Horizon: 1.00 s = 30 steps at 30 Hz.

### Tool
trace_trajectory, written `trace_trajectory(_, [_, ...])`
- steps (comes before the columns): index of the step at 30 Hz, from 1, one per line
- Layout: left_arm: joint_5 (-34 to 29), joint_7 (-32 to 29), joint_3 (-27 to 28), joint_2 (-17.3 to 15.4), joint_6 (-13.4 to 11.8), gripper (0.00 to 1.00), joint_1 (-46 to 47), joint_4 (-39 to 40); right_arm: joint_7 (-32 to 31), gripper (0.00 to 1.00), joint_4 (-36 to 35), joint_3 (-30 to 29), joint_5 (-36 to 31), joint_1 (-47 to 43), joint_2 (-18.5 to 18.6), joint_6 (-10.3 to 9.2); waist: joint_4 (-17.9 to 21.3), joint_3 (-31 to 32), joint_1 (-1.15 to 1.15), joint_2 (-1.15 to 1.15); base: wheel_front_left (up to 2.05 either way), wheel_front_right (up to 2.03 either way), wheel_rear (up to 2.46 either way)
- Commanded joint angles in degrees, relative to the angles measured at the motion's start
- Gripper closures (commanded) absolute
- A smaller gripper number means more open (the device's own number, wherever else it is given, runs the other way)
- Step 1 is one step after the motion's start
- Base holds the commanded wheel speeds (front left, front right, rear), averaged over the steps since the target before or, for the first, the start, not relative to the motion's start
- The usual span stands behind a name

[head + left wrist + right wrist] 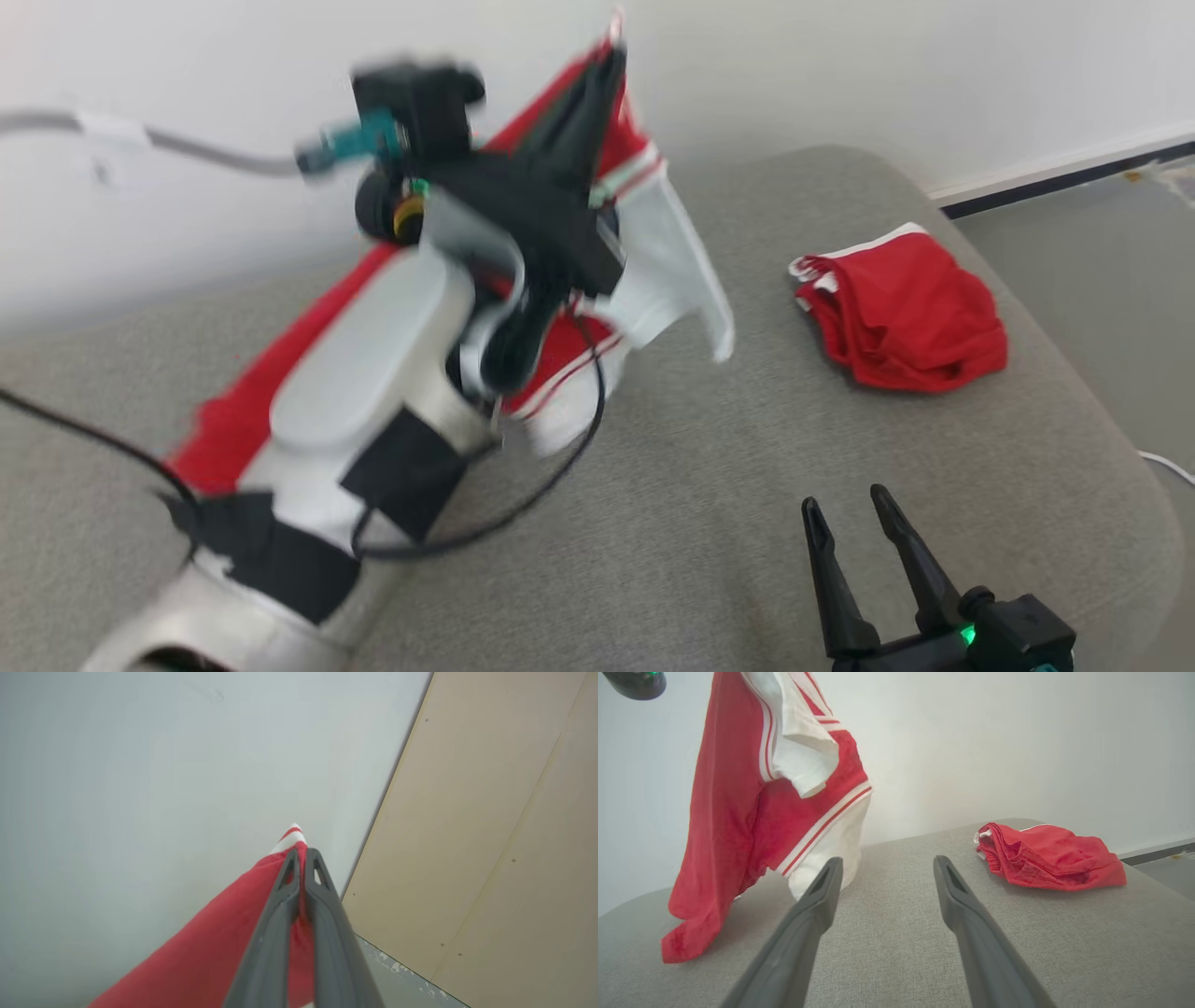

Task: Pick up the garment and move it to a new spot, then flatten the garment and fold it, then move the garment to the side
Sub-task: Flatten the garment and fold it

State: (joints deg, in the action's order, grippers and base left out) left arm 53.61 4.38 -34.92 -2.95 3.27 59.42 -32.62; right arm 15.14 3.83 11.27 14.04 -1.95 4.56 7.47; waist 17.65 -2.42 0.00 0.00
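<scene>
Two garments — red-white garment (733,812) clamped in left gripper (302,851); red bundle (901,313), perhaps shorts; right gripper (888,860) wide.

Bright, even, diffuse light. Soft, faint shadow beneath garment (738,812), left of right hand (887,858). Head view: left arm (373,355) and left hand (609,56) motion-blurred; right hand sharp there. Wrist views: fingers (803,933) soft near lens.
</scene>
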Motion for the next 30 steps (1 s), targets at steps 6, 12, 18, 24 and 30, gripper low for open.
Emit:
trace_trajectory(6, [8.26,-0.84,-0.63,0.08,-3.86,1.00,9.39,1.02,0.08,0.00,-0.12,-0.94,0.50,-1.51,-0.51,0.03,2.07,2.76,0.00,0.00,0.00,0.00,0.00])
trace_trajectory(12, [12.38,1.72,3.01,-1.69,-6.40,1.00,6.56,-3.79,0.08,0.00,-0.56,-2.38,0.31,-1.97,-0.80,0.03,0.53,2.63,0.00,0.00,0.00,0.00,0.00])
trace_trajectory(18, [16.27,4.38,6.35,-6.12,-6.33,1.00,-8.31,-8.62,0.08,0.00,-0.96,-3.35,-0.15,-2.54,-0.85,0.03,-2.21,1.57,0.00,0.00,0.00,0.00,0.00])
trace_trajectory(24, [18.98,8.24,10.59,-11.87,-4.77,1.00,-21.21,-12.50,0.08,0.00,-1.48,-3.76,-0.39,-1.74,-0.61,0.03,-4.90,-0.66,0.00,0.00,0.00,0.00,0.00])
trace_trajectory(30, [18.56,10.10,13.50,-16.12,-3.12,1.00,-26.51,-15.21,0.08,0.00,-1.34,-3.56,-0.15,-1.05,0.00,0.03,-7.54,-2.38,0.00,0.00,0.00,0.00,0.00])
